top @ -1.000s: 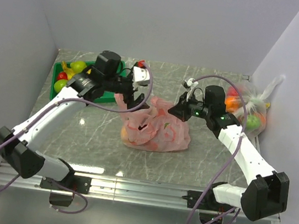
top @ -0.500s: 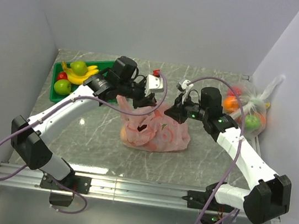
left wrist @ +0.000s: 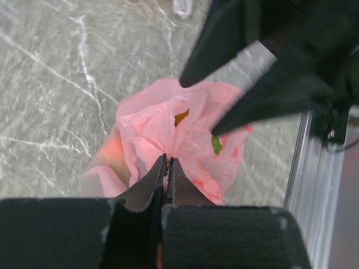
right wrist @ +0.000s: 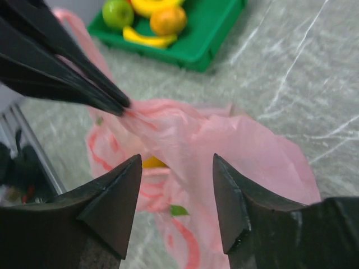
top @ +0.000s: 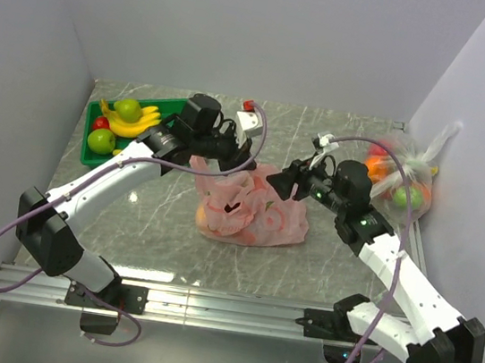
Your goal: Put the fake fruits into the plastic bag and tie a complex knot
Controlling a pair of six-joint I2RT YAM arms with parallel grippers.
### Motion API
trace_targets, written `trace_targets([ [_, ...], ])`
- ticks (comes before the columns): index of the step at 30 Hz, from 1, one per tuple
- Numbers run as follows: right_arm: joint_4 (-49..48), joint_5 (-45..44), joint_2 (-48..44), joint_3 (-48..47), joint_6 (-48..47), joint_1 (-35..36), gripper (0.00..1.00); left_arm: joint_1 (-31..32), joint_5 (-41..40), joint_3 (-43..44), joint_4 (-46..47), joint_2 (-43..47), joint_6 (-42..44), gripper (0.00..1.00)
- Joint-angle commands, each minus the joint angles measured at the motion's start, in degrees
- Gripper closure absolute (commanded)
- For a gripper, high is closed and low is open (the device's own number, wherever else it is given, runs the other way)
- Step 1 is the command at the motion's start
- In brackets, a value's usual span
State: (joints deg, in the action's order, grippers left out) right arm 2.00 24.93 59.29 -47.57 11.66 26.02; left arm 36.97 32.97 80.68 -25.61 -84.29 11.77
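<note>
The pink plastic bag [top: 255, 209] lies mid-table, and a yellow fruit [right wrist: 152, 162] shows through its mouth. My left gripper [top: 230, 162] is shut on a bunched fold of the bag's upper edge [left wrist: 166, 159]. My right gripper [top: 287, 181] hovers at the bag's right side, open, its fingers astride a stretched strip of pink plastic [right wrist: 176, 162] without pinching it. More fake fruits, a green apple [right wrist: 118, 12], an orange [right wrist: 168, 19] and a banana [right wrist: 146, 39], sit in the green tray [top: 165, 106]. No knot is in view on the pink bag.
A clear bag of fruit with a white tufted top [top: 407, 178] leans in the back right corner by the wall. The green tray stands at the back left. Walls close in on three sides of the marble table [top: 156, 215].
My left gripper swung right over the bag and shut on its upper edge. My right gripper let go of the bag, opened, and rose a little.
</note>
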Motion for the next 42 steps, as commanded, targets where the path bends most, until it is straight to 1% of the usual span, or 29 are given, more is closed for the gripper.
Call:
trace_targets([
  [1, -8.05, -11.8, -3.3, 1.95, 6.18, 3.41, 0.35, 0.12, -3.88, 0.52, 4.95, 1.76, -10.87, 1.0],
  [2, -8.93, -13.05, -3.56, 3.0, 6.01, 4.99, 0.34, 0.12, -4.49, 0.61, 4.95, 1.5, -11.33, 1.0],
  [4, -11.83, -15.86, -3.13, 4.06, 4.96, 7.01, 0.33, 0.12, -5.11, 0.61, 5.48, 1.24, -15.71, 1.0],
  [5, -12.8, -19.62, -1.99, 5.02, 3.91, 8.94, 0.33, 0.21, -4.85, 0.7, 5.57, 1.15, -16.25, 1.0],
  [8, -17.54, -24.82, 1.17, 6.78, 2.67, 11.94, 0.32, 0.21, -4.41, -0.09, 7.32, 1.41, -20.11, 0.99],
  [9, -20.95, -26.32, 1.88, 7.31, 2.67, 12.03, 0.32, 0.21, -3.45, -0.18, 7.41, 1.41, -20.64, 1.0],
  [10, -22.81, -27.2, 2.41, 7.75, 3.27, 12.04, 0.31, 0.21, -3.44, -0.26, 7.76, 1.58, -22.21, 1.0],
  [11, -27.18, -28.26, 3.28, 8.98, 3.19, 12.12, 0.31, 0.21, -3.53, -0.7, 7.94, 1.76, -23.01, 1.0],
  [15, -33.97, -28.35, 6.01, 10.22, 2.23, 13.43, 0.3, 0.21, -2.3, -1.93, 9.43, 2.55, -26.26, 1.0],
  [20, -37.94, -30.73, 11.1, 10.13, 4.07, 13.97, 0.32, 0.21, -0.11, -2.99, 11.45, 2.82, -29.69, 1.0],
  [23, -39.35, -31.25, 13.48, 9.69, 5.12, 14.32, 0.38, 0.21, 1.21, -3.87, 12.33, 3.43, -31.28, 1.0],
  [24, -39.7, -31.6, 14.1, 9.52, 5.47, 14.41, 0.43, 0.21, 1.22, -3.96, 12.68, 3.69, -31.72, 1.0],
  [29, -40.14, -33.81, 16.65, 10.83, 7.76, 14.76, 0.55, 0.21, 2.09, -4.84, 14.09, 5.01, -33.21, 1.0],
  [33, -40.15, -34.33, 16.83, 12.32, 8.2, 15.11, 0.62, 0.12, 2.71, -5.27, 14.44, 5.71, -33.65, 1.0],
  [36, -39.97, -33.81, 16.56, 14.25, 7.94, 15.37, 0.63, 0.21, 3.06, -5.54, 14.79, 6.24, -33.74, 1.0],
  [37, -39.97, -33.63, 16.56, 14.78, 7.68, 15.29, 0.68, 0.12, 3.41, -5.36, 14.79, 6.24, -33.66, 1.0],
  [38, -40.23, -33.02, 16.39, 16.01, 7.33, 15.29, 0.84, 0.12, 3.5, -5.19, 14.62, 6.24, -33.48, 1.0],
  [42, -39.01, -27.85, 15.16, 18.04, 4.17, 15.29, 1.0, -0.14, 3.85, -4.75, 13.48, 6.42, -31.21, 1.0],
])
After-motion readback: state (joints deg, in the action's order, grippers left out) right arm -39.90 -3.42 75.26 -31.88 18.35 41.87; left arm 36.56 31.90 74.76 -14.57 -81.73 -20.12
